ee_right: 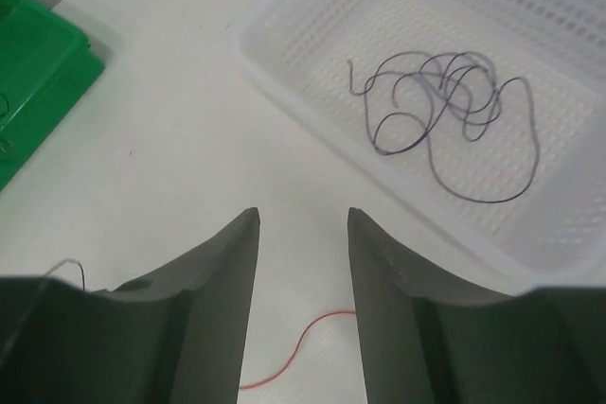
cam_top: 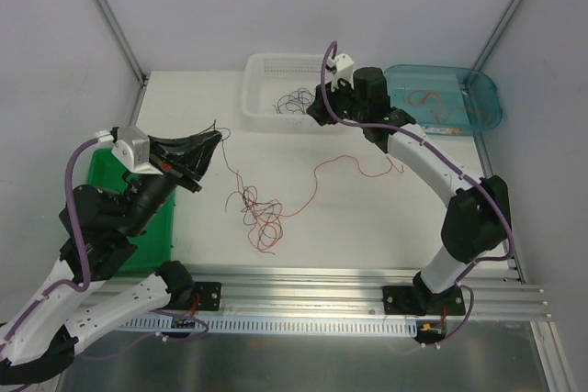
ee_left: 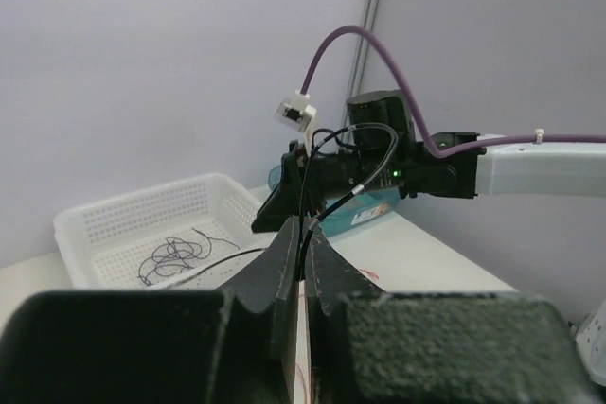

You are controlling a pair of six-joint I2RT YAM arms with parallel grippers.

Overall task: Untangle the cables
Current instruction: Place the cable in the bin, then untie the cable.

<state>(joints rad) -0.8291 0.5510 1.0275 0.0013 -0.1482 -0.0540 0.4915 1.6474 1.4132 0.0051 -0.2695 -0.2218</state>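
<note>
Cables [cam_top: 260,213]: main tangle of red and black strands lies loose on the counter [cam_top: 367,227], near the middle and between the two arms. A long red strand [cam_top: 342,170] curls out of it toward the right arm. White mesh basket [cam_top: 266,75] at the back holds a small loose coil of dark strands [ee_right: 445,106], none of them over the rim. Teal tray [cam_top: 482,107], just right of the basket, holds a few orange strands [cam_top: 427,98]. Green bin [cam_top: 138,227] sits at the left edge, mostly covered by the left arm, contents unreadable.

Left jaws are pressed together on a thin black strand [cam_top: 231,164], raised above the counter left of the tangle; the strand runs down from them into the tangle. Right jaws are spread apart with nothing between them, hanging over the counter just beside the basket's near rim. The right arm's purple hose [ee_left: 379,54] arches above it. Strands are hair-thin, curly and overlapping in the tangle, so single ones are hard to follow there.
</note>
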